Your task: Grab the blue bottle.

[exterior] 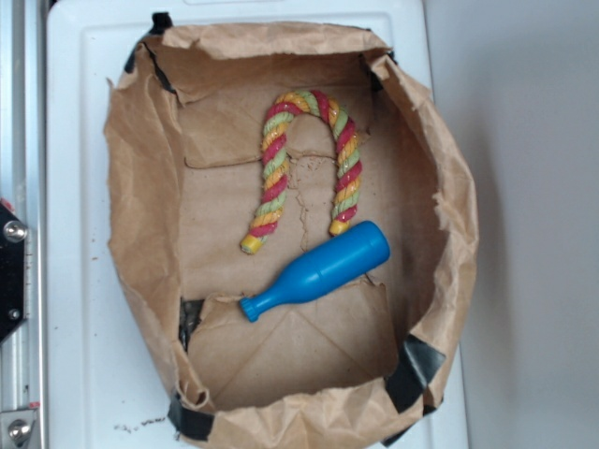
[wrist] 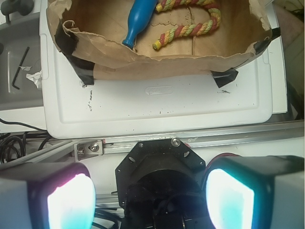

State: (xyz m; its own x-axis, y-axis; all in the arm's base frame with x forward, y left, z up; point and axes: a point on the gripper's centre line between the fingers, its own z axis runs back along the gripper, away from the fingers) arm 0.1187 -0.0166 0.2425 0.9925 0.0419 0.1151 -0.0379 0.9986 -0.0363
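Only the wrist view shows the gripper point(wrist: 150, 198): its two fingers point(wrist: 71, 200) fill the lower corners of the frame, their inner pads glowing cyan-pink, spread wide with nothing between them but the dark mount behind. That view also takes in a metal rail point(wrist: 190, 139) running across the middle, a hex key point(wrist: 20, 67) on a grey surface at the upper left, and cables at the left edge; only the rail can be made out in the exterior view. The exterior view looks straight down into a brown paper bag point(exterior: 140, 187), its rim rolled down and fixed with black tape point(exterior: 416, 365) at the corners, sitting on a white tray point(exterior: 75, 281). Inside lie two things. The bottle point(exterior: 318, 271) lies on its side near the centre of the frame, slanted, with its wide base toward the upper right and its neck and lip toward the lower left. Just above it a rope arch point(exterior: 304, 159) striped red, yellow and green lies flat, legs pointing down-frame; its right end is just beside the bottle's base. In the wrist view the bag sits at the top of the frame, well apart from the gripper.
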